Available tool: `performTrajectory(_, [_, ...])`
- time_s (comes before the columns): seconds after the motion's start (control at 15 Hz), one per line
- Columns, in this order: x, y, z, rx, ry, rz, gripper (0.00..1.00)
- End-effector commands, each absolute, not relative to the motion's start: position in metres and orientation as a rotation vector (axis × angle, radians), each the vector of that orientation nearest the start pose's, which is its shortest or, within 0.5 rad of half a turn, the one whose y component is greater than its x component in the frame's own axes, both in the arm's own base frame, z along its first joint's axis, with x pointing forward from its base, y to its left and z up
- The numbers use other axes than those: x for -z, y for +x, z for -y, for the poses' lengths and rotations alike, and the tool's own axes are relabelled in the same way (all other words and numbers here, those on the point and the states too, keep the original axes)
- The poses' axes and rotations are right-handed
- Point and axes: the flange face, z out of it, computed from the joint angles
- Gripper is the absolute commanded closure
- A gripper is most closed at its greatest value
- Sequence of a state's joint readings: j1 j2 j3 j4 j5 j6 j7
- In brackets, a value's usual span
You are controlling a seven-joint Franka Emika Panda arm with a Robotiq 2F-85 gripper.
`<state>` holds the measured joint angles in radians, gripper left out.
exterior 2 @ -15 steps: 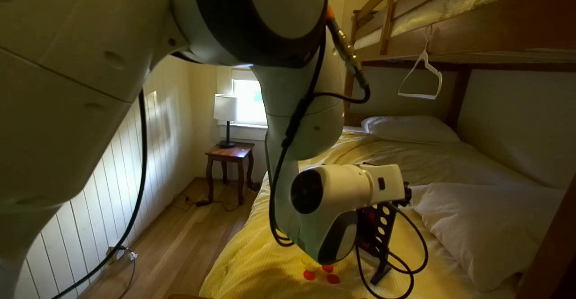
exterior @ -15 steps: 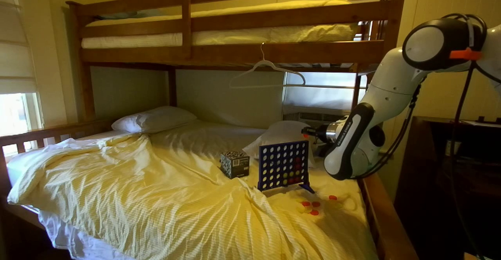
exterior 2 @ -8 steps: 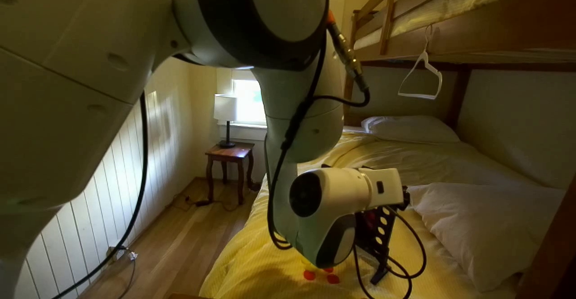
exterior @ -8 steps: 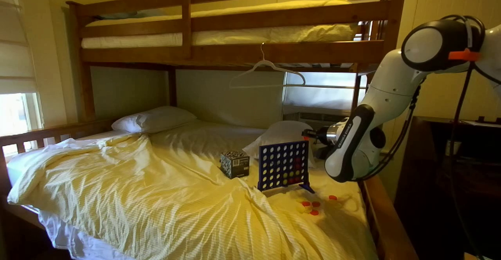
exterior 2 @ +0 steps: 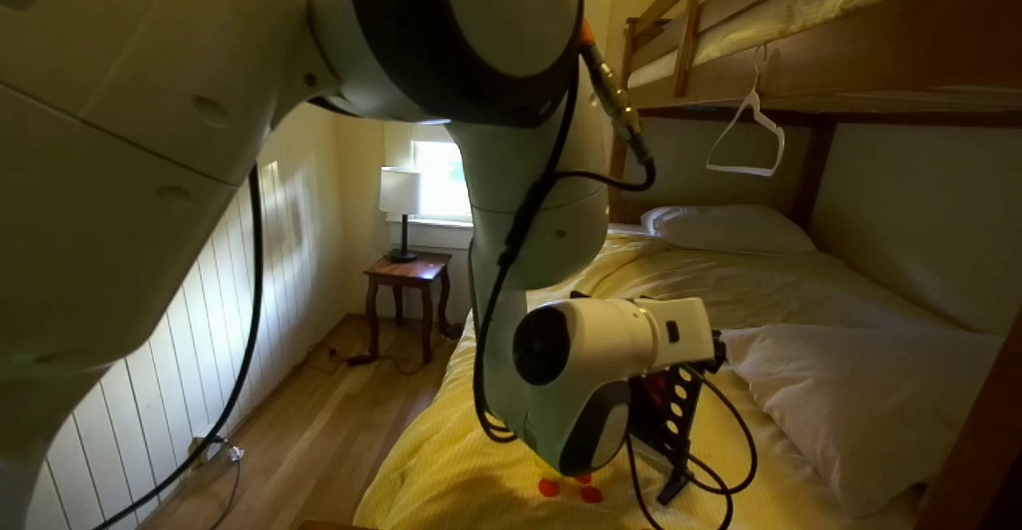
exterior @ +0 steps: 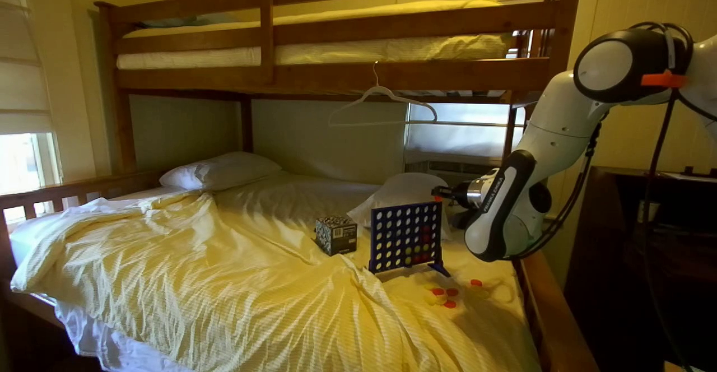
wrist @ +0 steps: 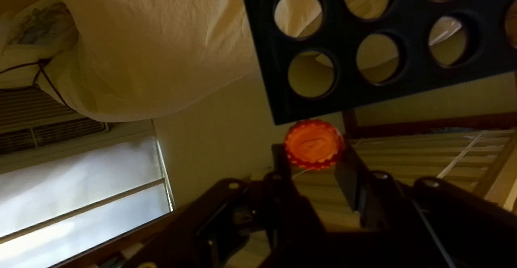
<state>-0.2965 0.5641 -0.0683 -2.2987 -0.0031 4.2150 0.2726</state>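
Wrist view, upside down (bunk slats (wrist: 428, 159) at the bottom): gripper (wrist: 313, 154) is closed narrow on a red disc (wrist: 314, 144), fingers (wrist: 348, 177) pinching its rim from both sides, face showing. Disc is right by a top corner of the rack (wrist: 412, 21); can't tell if they touch. Prob. light, stiff plastic, hard to break. Face looks smooth, so prob. slippery; the ridged rim shd give better bite. Best hold = opp. sides of the rim, as the fingers have it, tho straight fingers on a round edge cd let it pivot; a centred, gentle squeeze shd do.

In an exterior view, disc + gripper hang just above the rack's top right corner, left of the arm (exterior: 504, 221). Rack stands upright on the bedding (exterior: 224, 282); prob. light + rigid, but on a soft base it's apt to wobble, so a side edge is the spot to steady it. Loose discs (exterior: 450, 303) lie near, in front of the rack: thin + flat, so prob. awkward to pinch off cloth exc. by the rim. Box (exterior: 336, 236) is left of the rack, pillow (exterior: 400, 190) on the far side.

In an exterior view, the wrist (exterior 2: 615, 334) hides gripper + disc, so can't tell the hold from there; part of the rack shows past it, w/ a cable (exterior 2: 754, 454) looping by its foot.
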Motion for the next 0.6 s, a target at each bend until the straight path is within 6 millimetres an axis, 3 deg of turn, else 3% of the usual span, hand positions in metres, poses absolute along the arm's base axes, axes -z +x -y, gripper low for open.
performTrajectory(0.0, [-0.2699,0.514,0.1891,2.043,-2.408,-0.688,0.91])
performTrajectory(0.53, [-0.2705,0.5179,0.1876,2.045,-2.39,-0.689,0.91])
